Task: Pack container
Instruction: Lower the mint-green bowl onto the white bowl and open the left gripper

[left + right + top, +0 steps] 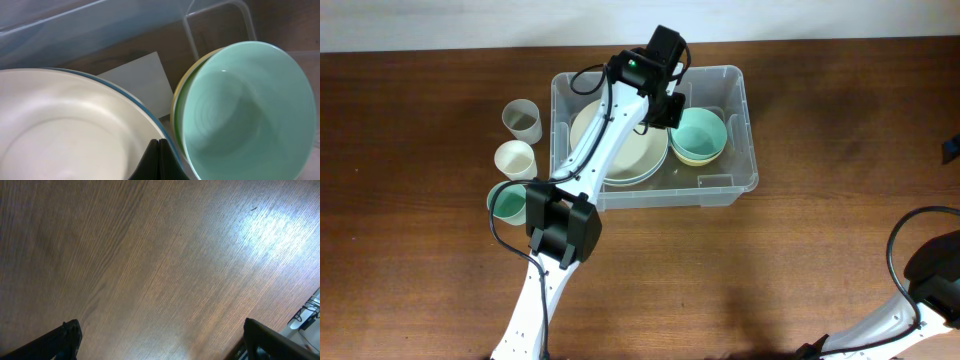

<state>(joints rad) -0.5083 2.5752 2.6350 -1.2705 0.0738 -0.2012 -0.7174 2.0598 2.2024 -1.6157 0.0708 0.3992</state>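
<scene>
- Sitting on the brown wooden table (800,260), the container (746,130) lies toward the far edge, slightly right of centre in the overhead view. Its long sides run left to right.
- On its clear base a white label (137,82) lies flat, one corner tucked under the plates.
- A stack of cream plates (625,160) fills the container's left half. The left wrist view shows a thin blue edge just under the top plate.
- In the right half a mint bowl (700,132) is nested in a yellow bowl (178,95), whose rim peeks out along the mint one's near side. The bowls sit just beside the plates.
- The left gripper (667,108) hangs inside the container near its far wall, between the plates and the bowls. Its dark fingers (150,162) are pressed together by the plate's rim, with nothing visible between them.
- The left arm (590,150) reaches in from the near left, crossing over the plates.
- Outside the container's left wall stand a grey cup (521,120), a cream cup (515,158) and a green cup (505,203). The green one is partly hidden by the arm.
- The right gripper (159,325) is spread wide over bare wood and holds nothing.
- The right arm (925,285) is at the near right corner, well apart from the container.
</scene>
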